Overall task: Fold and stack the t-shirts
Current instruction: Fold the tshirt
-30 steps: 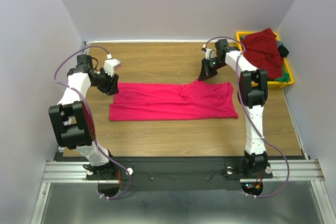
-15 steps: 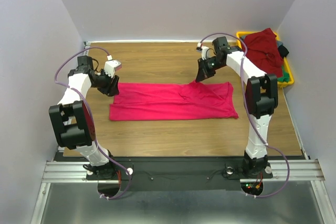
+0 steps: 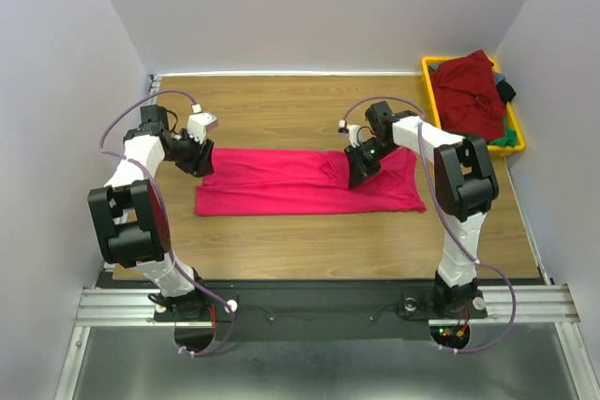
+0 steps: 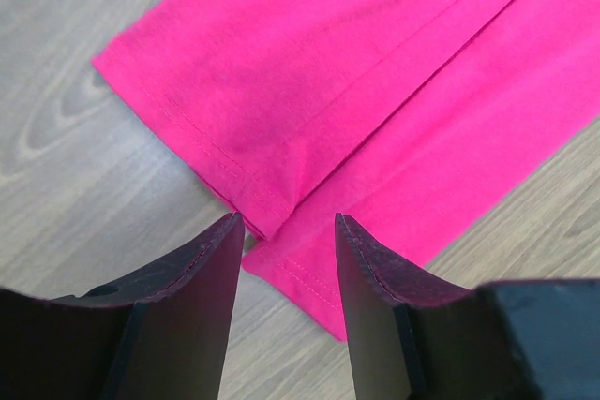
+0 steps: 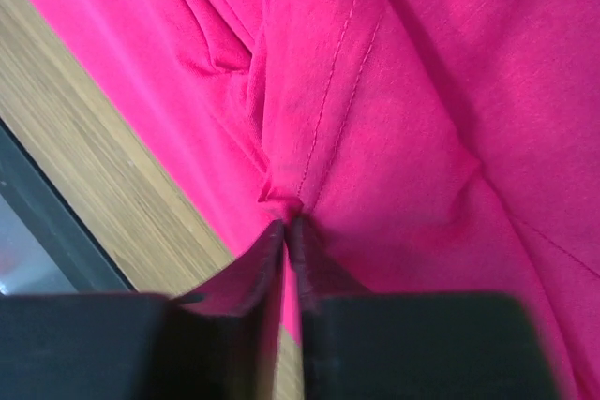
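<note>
Pinching a bunched ridge near the middle of the pink shirt [image 3: 300, 183], your right gripper [image 3: 359, 175] has its fingers [image 5: 248, 274] almost shut on cloth, so I'd carry that fold low and slow or the layers underneath wrinkle. Your left gripper [image 3: 199, 161] hangs open over the left hem corner, holding nothing. Shirt's a long strip across the table [image 3: 281, 105], bare wood front and back, just mind the yellow bin [image 3: 518, 145] with the dark red shirt [image 3: 469, 91] at the right.

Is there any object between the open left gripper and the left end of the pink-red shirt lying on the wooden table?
Nothing visible does. The left gripper hangs open over the hemmed corner of the bright pinkish-red cloth t-shirt, and only the bare wooden table shows around that corner.
</note>
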Motion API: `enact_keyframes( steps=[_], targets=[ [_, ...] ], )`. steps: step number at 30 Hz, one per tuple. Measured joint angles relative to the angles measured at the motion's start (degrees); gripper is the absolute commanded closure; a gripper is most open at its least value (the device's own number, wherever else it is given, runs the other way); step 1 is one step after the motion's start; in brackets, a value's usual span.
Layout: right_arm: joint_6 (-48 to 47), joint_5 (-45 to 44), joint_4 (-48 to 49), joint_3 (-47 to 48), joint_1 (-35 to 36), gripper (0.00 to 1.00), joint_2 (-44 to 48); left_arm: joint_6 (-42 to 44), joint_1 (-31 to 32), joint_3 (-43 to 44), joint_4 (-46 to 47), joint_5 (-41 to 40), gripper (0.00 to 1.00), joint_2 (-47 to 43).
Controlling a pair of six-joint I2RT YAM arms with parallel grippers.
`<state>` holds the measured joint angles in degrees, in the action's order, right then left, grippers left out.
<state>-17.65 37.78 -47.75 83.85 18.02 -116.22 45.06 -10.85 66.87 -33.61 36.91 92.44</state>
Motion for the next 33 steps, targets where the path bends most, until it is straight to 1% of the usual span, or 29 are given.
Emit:
enact_keyframes(
  steps=[1,3,7,11,12,14,15,18,21,25,29,33],
  targets=[
    [-0.35,-0.17,-0.04,-0.02,0.07,0.51,0.0,-0.17,0.04,-0.33,0.17,-0.2,0.45,0.0],
    [-0.46,-1.03,0.0,-0.02,0.07,0.42,0.04,-0.92,0.37,-0.68,0.79,-1.01,0.46,0.07],
    [0.28,-4.15,-0.26,-0.02,0.07,0.42,2.47,-2.45,1.99,0.17,2.69,-2.86,0.5,1.49],
    [2.67,-8.52,-0.22,-0.02,-0.17,0.48,9.14,-3.52,4.76,3.58,4.83,-5.42,0.56,5.92],
    [3.41,-9.88,-0.15,-0.02,-0.33,0.54,11.26,-3.74,5.73,4.9,5.2,-6.12,0.59,7.54],
    [5.11,-12.87,0.15,-0.26,-0.68,0.59,14.12,-4.07,6.84,7.13,6.05,-7.39,0.6,10.27],
    [5.66,-13.86,0.39,-0.59,-0.81,0.64,15.04,-4.26,7.54,8.11,6.86,-8.22,0.64,11.76],
    [8.17,-18.8,1.6,-3.76,-1.14,0.7,16.46,-4.48,8.98,9.44,8.07,-9.81,0.68,14.43],
    [9.92,-23.76,2.34,-8.37,-1.25,0.72,15.19,-4.5,10.05,9.75,8.92,-11.78,0.72,16.17],
    [11.15,-30.62,3.02,-11.63,-1.46,0.73,10.43,-4.15,10.75,9.62,9.25,-14.62,0.82,17.77],
    [11.54,-34.97,3.61,-9.18,-1.64,0.73,7.74,-2.67,10.73,6.73,12.04,-17.62,0.87,17.57],
    [11.21,-38.14,3.41,-2.4,-1.77,0.73,2.78,-1.03,10.14,1.73,15.28,-20.11,0.93,14.27]
  ],
)
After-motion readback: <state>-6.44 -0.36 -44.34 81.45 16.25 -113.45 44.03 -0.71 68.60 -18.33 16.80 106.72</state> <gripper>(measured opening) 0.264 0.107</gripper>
